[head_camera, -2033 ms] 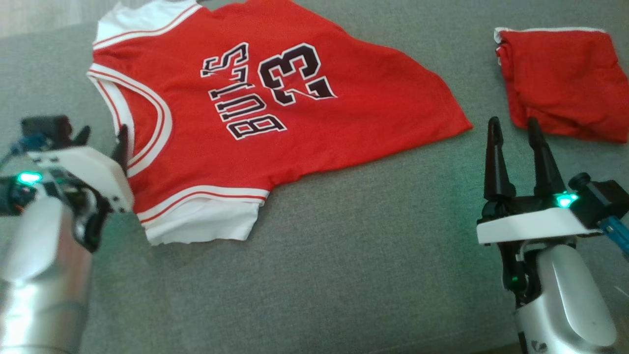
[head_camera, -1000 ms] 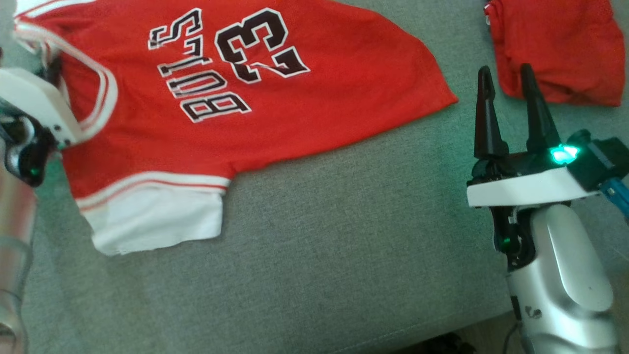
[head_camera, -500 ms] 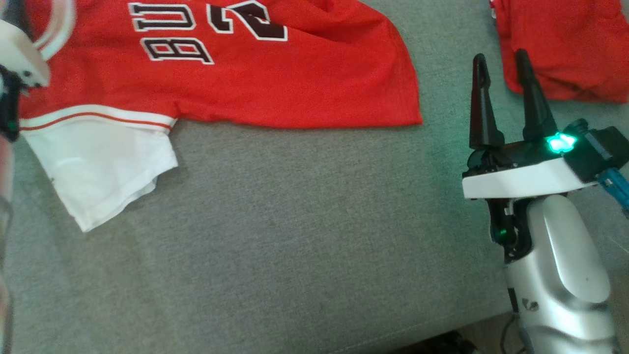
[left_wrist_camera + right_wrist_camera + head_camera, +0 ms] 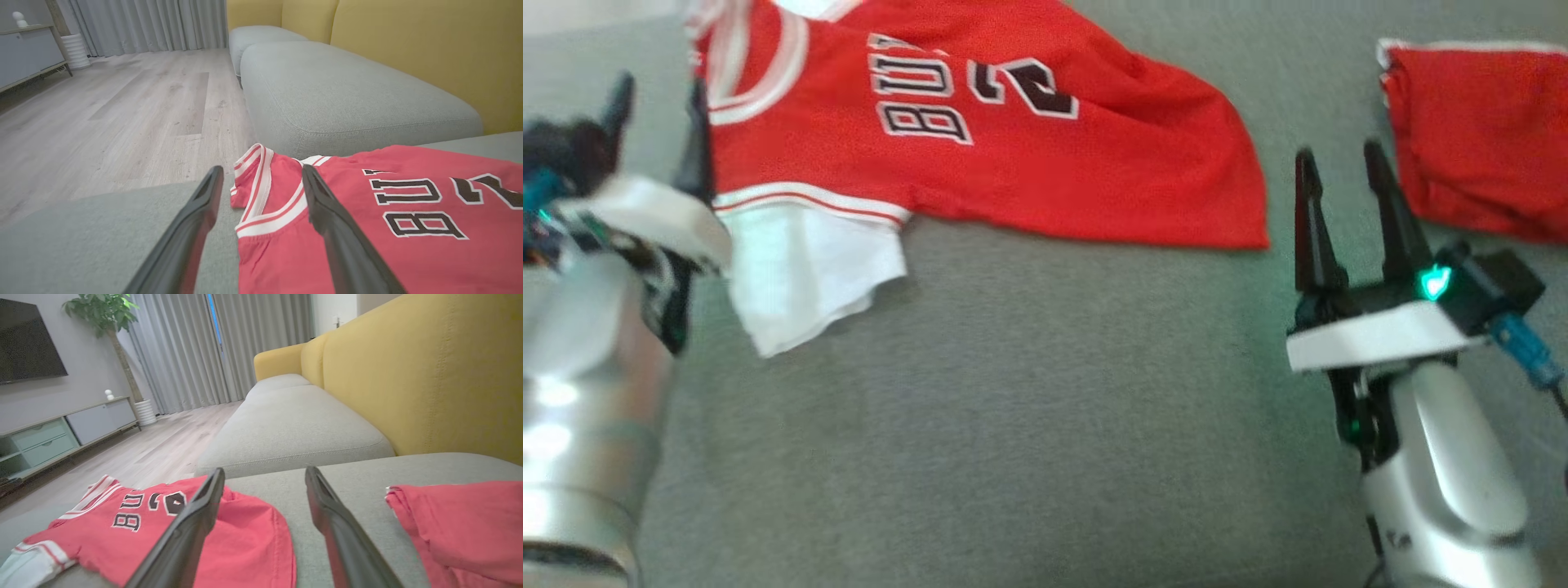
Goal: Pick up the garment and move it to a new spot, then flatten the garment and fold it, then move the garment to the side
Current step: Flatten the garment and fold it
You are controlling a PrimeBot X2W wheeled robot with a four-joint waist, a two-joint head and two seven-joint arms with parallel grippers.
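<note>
The jersey [image 4: 1029,163] lies across the sofa [image 4: 1045,425], long axis running left to right. The left gripper [image 4: 662,86] is nearer, at the jersey's collar end, its fingers wide and empty. The right gripper [image 4: 1339,153], equally wide, stands just off the jersey's hem.

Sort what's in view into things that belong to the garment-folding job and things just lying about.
Belongs to the job: red basketball jersey with white trim and black lettering; grey fabric sofa seat that it lies on.
Lying about: folded red cloth with a white edge, to the jersey's right; yellow sofa backrest; leafy potted plant; dark wall television; low pale cabinet.
</note>
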